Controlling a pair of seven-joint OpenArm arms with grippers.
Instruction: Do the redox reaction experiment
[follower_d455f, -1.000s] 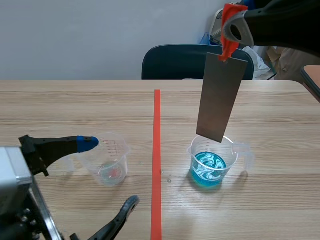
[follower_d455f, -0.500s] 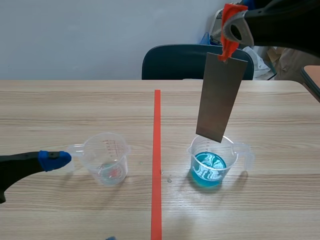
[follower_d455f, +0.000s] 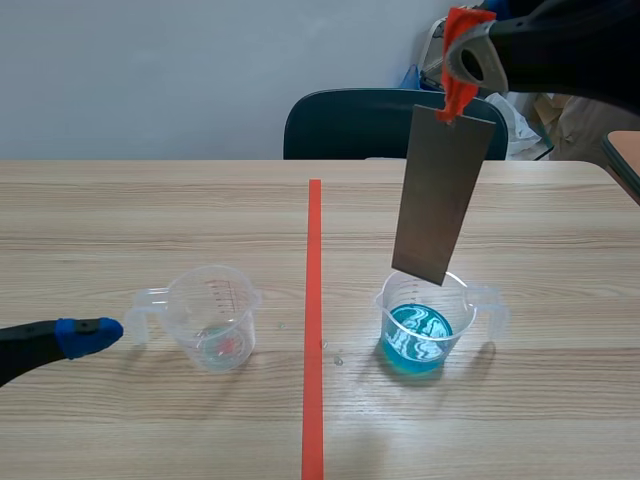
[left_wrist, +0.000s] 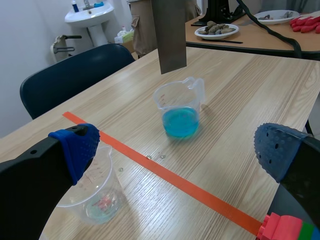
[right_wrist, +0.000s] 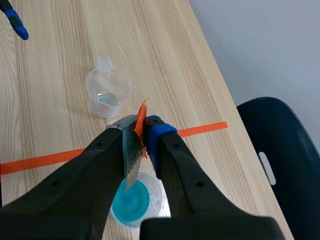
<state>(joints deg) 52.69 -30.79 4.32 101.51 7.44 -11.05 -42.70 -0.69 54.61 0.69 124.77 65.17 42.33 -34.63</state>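
Plate's red strip pinched in right gripper (right_wrist: 140, 131) above blue beaker (follower_d455f: 420, 335): lower plumb, clear of rim. Left gripper (left_wrist: 177, 147) agape, empty.

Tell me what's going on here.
The right fingers are shut on a red strip at the top of a grey plate, which hangs just above the cup of blue liquid, not yet dipped. The left fingers are open beside a nearly empty clear cup.

It looked like a teaching lab: a white ceramic washbasin (left_wrist: 92, 14), a light wooden table (follower_d455f: 150, 210), a dark blue plastic chair (follower_d455f: 340, 125), a clear plastic beaker of blue liquid (follower_d455f: 418, 330).
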